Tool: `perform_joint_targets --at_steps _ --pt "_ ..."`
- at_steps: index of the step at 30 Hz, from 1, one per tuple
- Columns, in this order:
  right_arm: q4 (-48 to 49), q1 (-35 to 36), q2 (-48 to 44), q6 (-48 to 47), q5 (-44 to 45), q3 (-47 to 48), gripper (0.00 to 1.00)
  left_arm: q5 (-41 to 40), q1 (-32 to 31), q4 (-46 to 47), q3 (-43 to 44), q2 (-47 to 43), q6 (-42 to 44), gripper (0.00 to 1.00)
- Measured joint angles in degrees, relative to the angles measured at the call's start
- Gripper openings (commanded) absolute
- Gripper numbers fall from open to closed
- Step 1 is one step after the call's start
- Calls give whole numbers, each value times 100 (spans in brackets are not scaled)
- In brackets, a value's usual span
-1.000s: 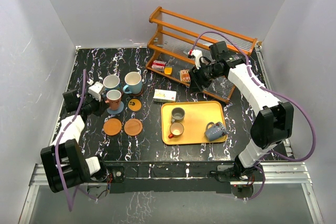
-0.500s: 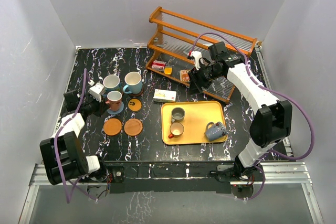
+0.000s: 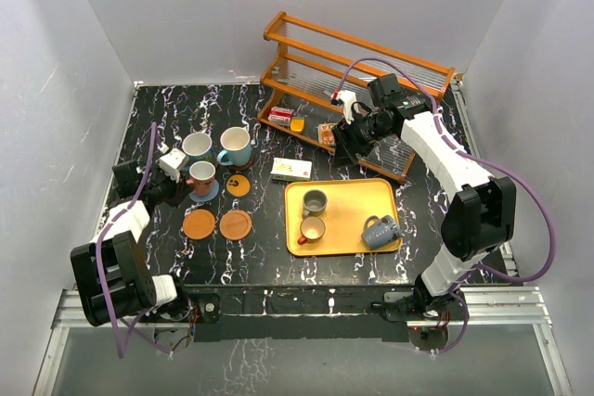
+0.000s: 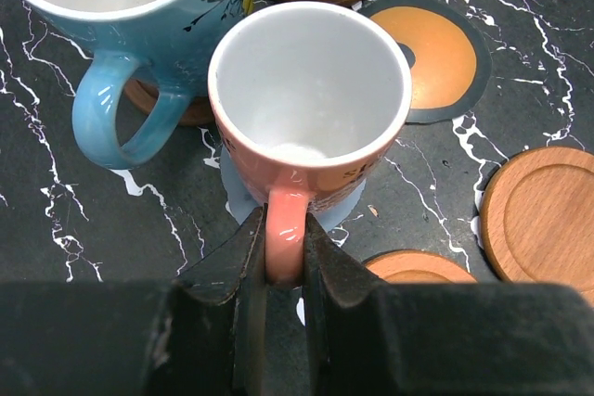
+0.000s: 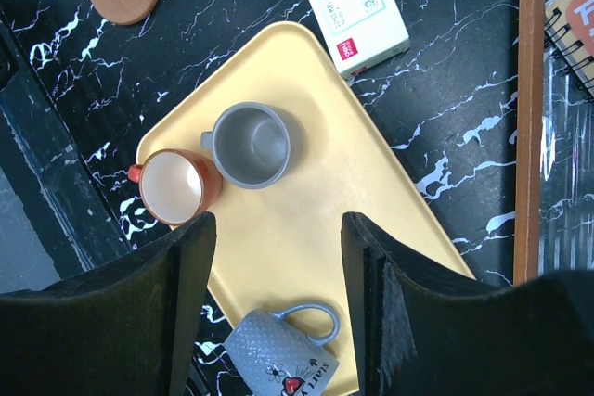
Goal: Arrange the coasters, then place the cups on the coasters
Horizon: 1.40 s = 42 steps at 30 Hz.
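- Black, white-veined tabletop [image 3: 278,261] between white walls. At its left side the salmon mug [image 4: 311,104] stands over the blue-grey coaster [image 4: 345,209], whose edge peeks out on both sides of the base. I cannot tell whether the mug's full weight is down yet.
- My left gripper [image 4: 286,271] pinches the mug's handle, one jaw pressed to each side of it.
- What matters next: the handle runs straight from the mug back towards my wrist, so the mug lies dead ahead of the jaws. A light blue mug [image 4: 139,6] sits very close on the forward left. I judge that the release calls for a straight pull-back along the handle line, with no sideways swing.
- My right gripper [image 5: 278,224] has its jaws spread with nothing between them. It is aimed down from the rack side at the yellow tray [image 5: 316,183]. The tray holds a grey cup [image 5: 251,144], an orange-brown cup [image 5: 174,187] and a dotted grey mug [image 5: 283,350], which seems to lie on its side. That arm is the nearer one to all three.
- Against the earlier view, mug, coaster and left jaws sit where they were. Only the left arm's rear links have drifted a little, and the right wrist has edged slightly.
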Motion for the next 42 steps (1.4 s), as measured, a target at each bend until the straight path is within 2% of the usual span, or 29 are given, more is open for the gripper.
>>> perform_joint_targets --at_steps 14,29,35,38,42 --pt "0 0 0 -2 2 0 56 22 7 -136 -31 0 358 22" --pt "0 2 0 -7 2 0 57 -127 111 -455 -46 4 555 31" --pt "0 31 0 -24 179 0 57 -192 140 -756 -28 -55 660 52" --pt "24 39 -39 -72 450 -76 58 -269 144 -1016 61 -190 627 56" --pt "144 44 -466 -157 918 -693 60 -444 149 -1414 310 -527 459 61"
